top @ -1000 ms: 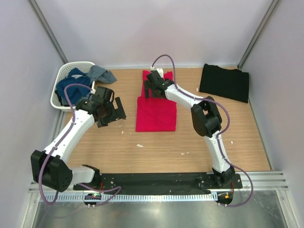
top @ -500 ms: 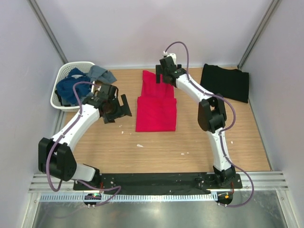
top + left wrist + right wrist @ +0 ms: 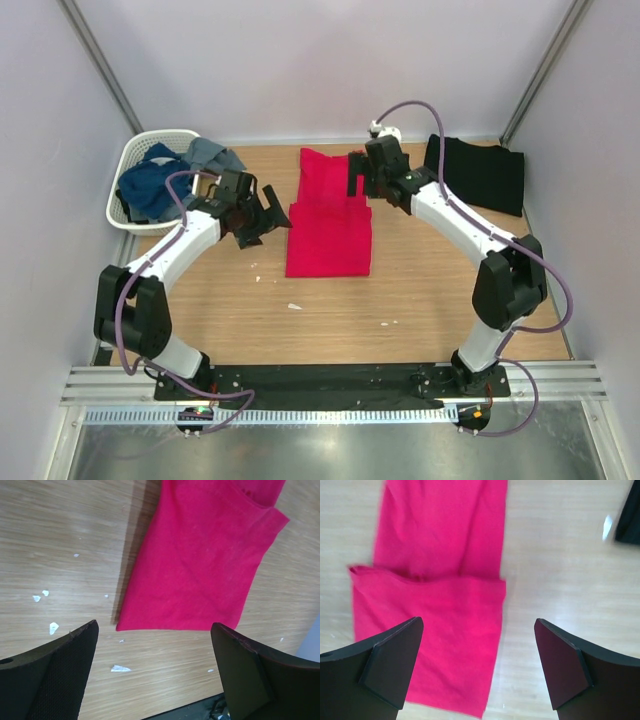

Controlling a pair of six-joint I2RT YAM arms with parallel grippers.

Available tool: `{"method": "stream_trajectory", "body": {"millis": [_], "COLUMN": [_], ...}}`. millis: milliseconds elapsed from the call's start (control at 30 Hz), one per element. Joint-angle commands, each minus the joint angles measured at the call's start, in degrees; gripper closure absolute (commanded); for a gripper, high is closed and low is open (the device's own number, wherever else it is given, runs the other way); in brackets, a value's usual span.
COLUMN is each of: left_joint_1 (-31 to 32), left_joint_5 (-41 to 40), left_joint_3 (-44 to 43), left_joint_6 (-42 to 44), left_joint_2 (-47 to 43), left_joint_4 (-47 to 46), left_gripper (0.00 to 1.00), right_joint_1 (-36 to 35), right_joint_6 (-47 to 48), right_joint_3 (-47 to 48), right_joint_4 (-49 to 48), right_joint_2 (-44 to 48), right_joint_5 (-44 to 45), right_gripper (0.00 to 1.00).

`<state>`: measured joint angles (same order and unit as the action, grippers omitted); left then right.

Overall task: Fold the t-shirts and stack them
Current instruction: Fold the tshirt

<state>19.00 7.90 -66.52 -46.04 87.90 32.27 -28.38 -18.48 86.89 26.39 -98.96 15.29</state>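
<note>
Crimson cloth, top external view: the red t-shirt (image 3: 328, 238) lies flat at the centre of the tabletop (image 3: 330, 315). Its far portion is a narrower strip and its near portion a wider panel. The black t-shirt (image 3: 472, 173) lies flat in the far right corner, well apart from the red one. The left tool (image 3: 268, 214) is above the tabletop just beside the red shirt's left edge. The right tool (image 3: 358, 180) is over the shirt's far right part. A white lattice basket (image 3: 133, 152) at the far left holds blue and grey cloth.

Left wrist view: both fingers (image 3: 60, 675) are spread wide with nothing between them; the tool is released. The red shirt's near left corner lies beyond them, with white scraps (image 3: 52, 627) on the wood.

Right wrist view: the fingers (image 3: 395, 655) are likewise spread and empty; the tool is released. The red shirt's fold line and right edge lie below, with a corner of the black shirt at upper right.
</note>
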Motion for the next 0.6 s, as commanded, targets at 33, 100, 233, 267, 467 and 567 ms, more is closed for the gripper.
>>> {"method": "stream_trajectory", "body": {"millis": [33, 100, 233, 267, 467, 567], "left_joint_1": [-0.1, -0.1, -0.1, -0.1, -0.1, 0.0], "left_joint_5": [2.7, 2.6, 0.2, -0.6, -3.6, -2.0], "left_joint_3": [1.6, 4.1, 7.7, 8.5, 15.6, 19.2], "left_joint_6": [-3.9, -5.5, -7.0, -7.1, -10.9, -13.5], "left_joint_2": [-0.3, -0.9, -3.3, -4.2, -6.9, -6.5], "left_joint_4": [-6.5, -8.0, -10.5, -10.7, -16.9, -21.8], "left_gripper": [0.09, 0.12, 0.17, 0.18, 0.20, 0.26], "right_joint_1": [-0.1, -0.1, 0.0, -0.2, -0.2, -1.1], "right_joint_6": [-7.4, -10.3, -12.9, -13.3, -17.1, -19.3], "right_joint_3": [-8.6, -11.4, -17.4, -18.2, -23.1, -26.1], "right_joint_4": [0.2, -0.3, -1.6, -1.7, -2.0, -3.9], "right_joint_2": [4.6, 6.2, 8.9, 9.4, 11.7, 13.0], "right_joint_5": [-0.5, -0.9, -3.6, -3.9, -3.9, -4.3], "right_gripper": [0.00, 0.00, 0.00, 0.00, 0.06, 0.14]}}
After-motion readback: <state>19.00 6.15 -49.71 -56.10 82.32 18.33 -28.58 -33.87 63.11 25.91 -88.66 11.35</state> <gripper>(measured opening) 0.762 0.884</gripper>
